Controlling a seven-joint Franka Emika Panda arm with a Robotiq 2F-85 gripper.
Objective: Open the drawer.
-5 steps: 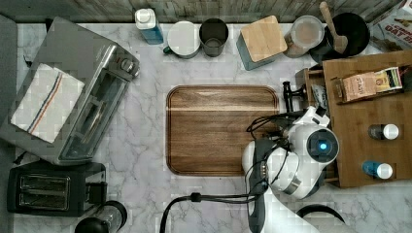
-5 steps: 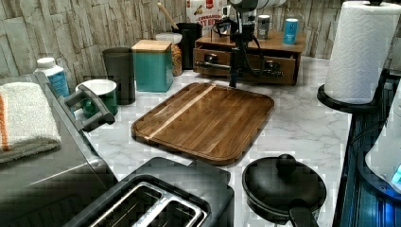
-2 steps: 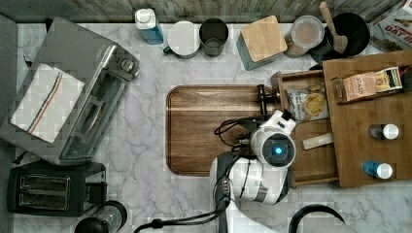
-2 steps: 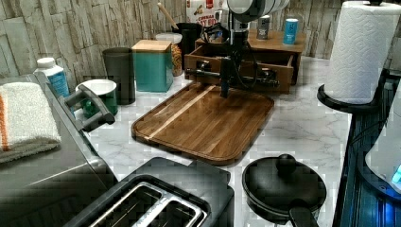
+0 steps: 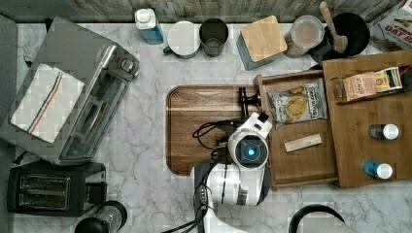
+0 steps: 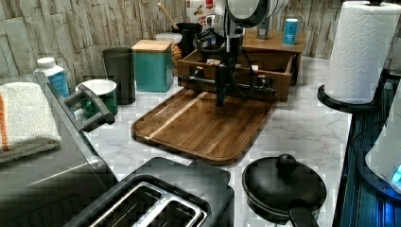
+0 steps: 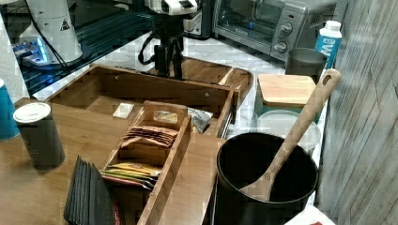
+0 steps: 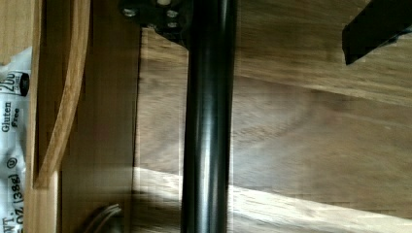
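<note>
Drawer (image 5: 302, 162) sits pulled out from under the cabinet top (image 5: 374, 121), over the tray (image 5: 204, 126). Your gripper (image 6: 221, 92) is at the black bar handle (image 8: 206, 121); it's open, not clamping. It looks rigid and slides straight, so hold the bar mid-length.

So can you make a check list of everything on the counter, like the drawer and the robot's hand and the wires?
Surface: marble counter, partly covered by a wooden tray.
Job's things: drawer pulled out over the tray's edge; chip bag and small bar inside; black handle on its front.
Clutter: toaster oven, toaster, teal canister, mugs, pot with spoon, paper towels.
Tool: tool at the handle; open.
Cables: black wires looped beside the arm over the tray.
Surroundings: stone-look wall.
</note>
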